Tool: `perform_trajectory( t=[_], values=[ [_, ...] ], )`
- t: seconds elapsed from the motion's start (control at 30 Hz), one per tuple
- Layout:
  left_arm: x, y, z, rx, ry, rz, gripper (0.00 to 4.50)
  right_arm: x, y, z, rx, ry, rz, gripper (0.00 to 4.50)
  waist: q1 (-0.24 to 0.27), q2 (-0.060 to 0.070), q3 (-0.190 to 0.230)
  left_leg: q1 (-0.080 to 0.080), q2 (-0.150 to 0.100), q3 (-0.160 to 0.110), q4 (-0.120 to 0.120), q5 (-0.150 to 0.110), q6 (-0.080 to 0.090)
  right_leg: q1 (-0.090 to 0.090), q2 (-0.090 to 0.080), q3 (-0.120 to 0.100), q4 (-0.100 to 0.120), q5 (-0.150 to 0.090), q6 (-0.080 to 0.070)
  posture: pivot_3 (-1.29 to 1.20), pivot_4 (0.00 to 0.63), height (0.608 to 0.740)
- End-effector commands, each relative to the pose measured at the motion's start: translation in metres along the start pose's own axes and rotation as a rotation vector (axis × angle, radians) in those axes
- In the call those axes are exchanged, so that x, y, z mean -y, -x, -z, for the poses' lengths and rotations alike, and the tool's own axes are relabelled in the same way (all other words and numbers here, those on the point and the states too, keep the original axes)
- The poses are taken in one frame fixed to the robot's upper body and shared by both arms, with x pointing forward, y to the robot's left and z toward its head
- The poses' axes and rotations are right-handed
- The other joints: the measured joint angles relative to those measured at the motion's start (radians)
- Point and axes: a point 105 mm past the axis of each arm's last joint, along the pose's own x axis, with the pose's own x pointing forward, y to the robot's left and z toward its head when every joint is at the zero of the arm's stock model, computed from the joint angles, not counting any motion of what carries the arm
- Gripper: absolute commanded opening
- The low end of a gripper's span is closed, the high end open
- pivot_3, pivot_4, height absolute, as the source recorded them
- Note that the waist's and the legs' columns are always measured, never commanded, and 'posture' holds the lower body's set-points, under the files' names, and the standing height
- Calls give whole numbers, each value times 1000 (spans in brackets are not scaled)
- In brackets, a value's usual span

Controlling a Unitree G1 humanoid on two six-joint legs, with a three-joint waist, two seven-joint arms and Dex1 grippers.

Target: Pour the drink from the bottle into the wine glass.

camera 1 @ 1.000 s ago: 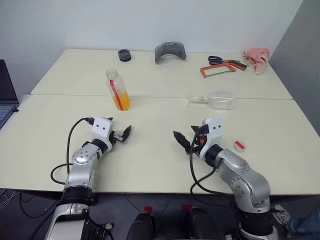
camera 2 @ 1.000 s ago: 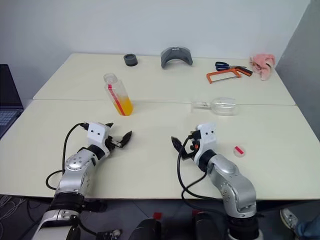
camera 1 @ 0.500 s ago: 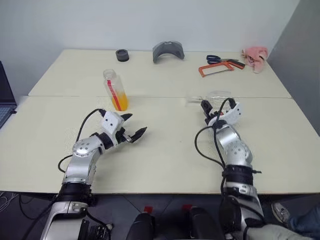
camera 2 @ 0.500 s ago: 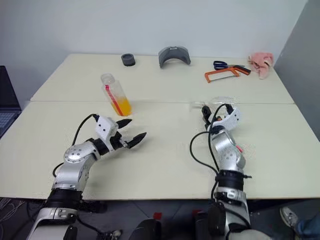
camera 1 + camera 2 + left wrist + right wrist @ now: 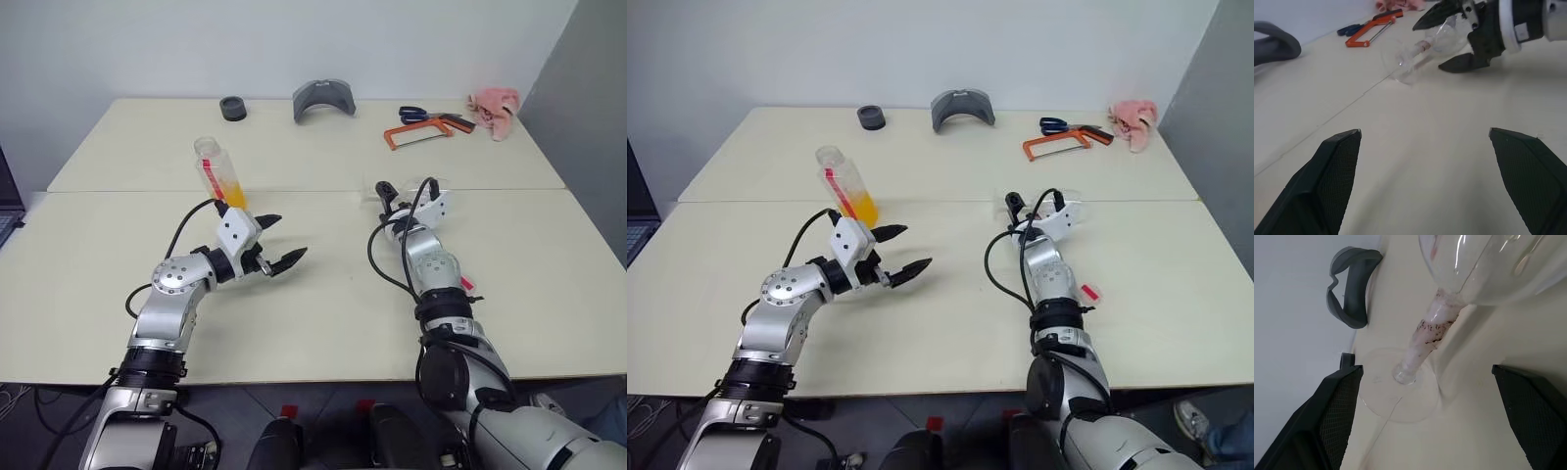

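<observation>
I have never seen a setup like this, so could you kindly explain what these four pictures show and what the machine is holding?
This is a humanoid robot with two arms, each ending in a gripper with two black fingers. Two pictures come from a camera pair on its head, looking down over a pale table. The other two come from cameras on each wrist, looking along that gripper's own fingers.

On the table stands a bottle with orange drink, its cap off. A wine glass lies on its side. At the far edge lie a grey curved piece, a dark ring, an orange hacksaw, scissors and a pink cloth.

Nothing is held. The left gripper hovers open near the bottle; the right gripper is open around the glass.
</observation>
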Motion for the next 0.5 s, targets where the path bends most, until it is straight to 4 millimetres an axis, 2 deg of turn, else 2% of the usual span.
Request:
perform_trajectory(
  t=[0.03, 0.27, 0.4, 0.5],
  values=[
    [-1, -1, -16, 23, -44, 3, 4487, -26, -8, 9, 12, -33, -67, 4500, -1, 0, 0, 0, 0, 0, 0, 0, 0, 0, 0, 0, 0, 0, 0, 0, 150, 740],
    [-2, -1, -17, 16, -53, 8, 4487, -20, -17, -17, 113, -40, -36, 4500, 1, 0, 0, 0, 0, 0, -1, 0, 0, 0, 0, 0, -1, 0, 0, 0, 150, 740],
    [-1, 0, -14, 11, -57, 14, 4487, -9, -16, -33, 173, -48, 9, 4500, 1, 0, 0, -1, -1, 1, -1, 0, 0, 0, -1, 0, -1, 0, 0, 0, 150, 740],
    [-1, 0, -10, 6, -58, 18, 4487, 0, -16, -37, 176, -59, 37, 4500, 1, 0, 0, -1, 0, 1, -1, 0, 0, 0, -1, 0, -1, 0, 0, 0, 150, 740]
  ],
)
